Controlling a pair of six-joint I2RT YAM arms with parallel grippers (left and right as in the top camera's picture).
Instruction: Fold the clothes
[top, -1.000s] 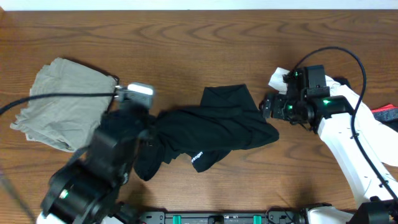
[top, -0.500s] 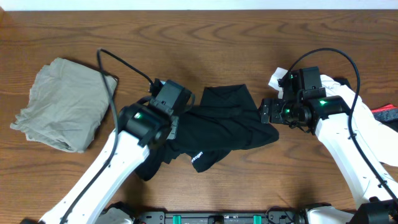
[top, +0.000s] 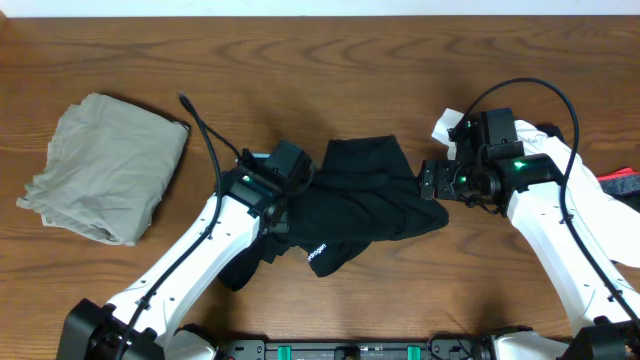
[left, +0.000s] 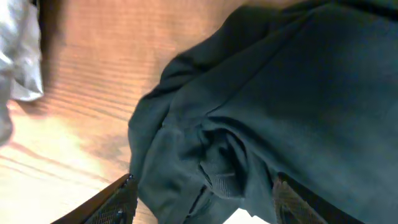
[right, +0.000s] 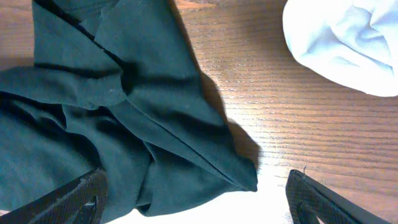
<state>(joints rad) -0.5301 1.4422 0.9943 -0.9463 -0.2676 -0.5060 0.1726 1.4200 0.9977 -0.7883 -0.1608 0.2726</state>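
Overhead: crumpled black soft-fabric garment (top: 365, 200) mid-table, btw both arms. L wrist: left gripper (left: 204, 186) spread, empty, over bunched cloth. R wrist: right gripper (right: 196, 186) spread, empty, above garment's right corner. Prob. limp, light; pinch a hem corner.

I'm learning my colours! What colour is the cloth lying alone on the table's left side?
The cloth is plain grey-beige; the overhead view shows it best.

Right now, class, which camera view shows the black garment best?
The overhead view: the black garment lies almost whole, white lettering included, though the left arm covers part. The left wrist view shows only bunched folds; the right wrist view only one corner, beside a white cloth.
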